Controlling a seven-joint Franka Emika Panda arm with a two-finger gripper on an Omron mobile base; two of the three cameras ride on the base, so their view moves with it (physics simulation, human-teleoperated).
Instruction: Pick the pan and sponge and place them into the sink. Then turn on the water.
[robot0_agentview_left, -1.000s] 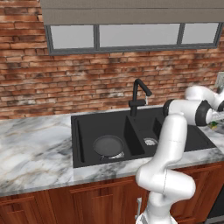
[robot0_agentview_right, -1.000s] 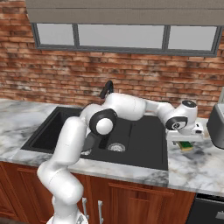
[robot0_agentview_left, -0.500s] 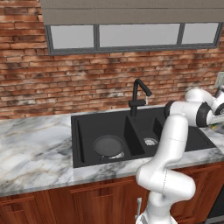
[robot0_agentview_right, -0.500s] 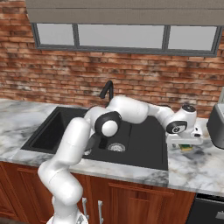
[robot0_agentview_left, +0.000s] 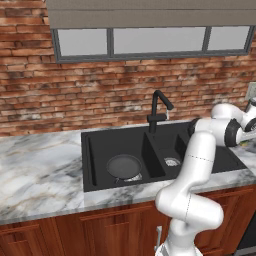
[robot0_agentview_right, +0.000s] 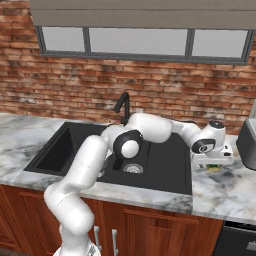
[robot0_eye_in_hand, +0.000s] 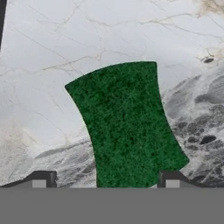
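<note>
- Hand view looks straight down on the sponge (robot0_eye_in_hand: 127, 127), green scrub side up on the marble counter (robot0_eye_in_hand: 52, 52); the gripper (robot0_eye_in_hand: 106, 178) hangs over it with its jaws spread wide, one dark tip on each side of the sponge's near end, holding nothing
- Risk: the right tip overlaps the sponge's near corner, so if the hand drops from here that finger could land on top and squash or push the soft pad rather than close on it
- Risk: a shallow grip may take only the scrub layer, and the sponge could slip out on the way to the sink (robot0_agentview_left: 100, 145)
- The pan (robot0_agentview_left: 123, 166) already lies in the left basin, so the sponge should go in without knocking it
- In the right base view a grey appliance (robot0_agentview_right: 247, 145) stands just beside the wrist, probably close enough to clip on a wide swing
- The black faucet (robot0_agentview_left: 159, 107) rises between the basins, with no water running
</note>
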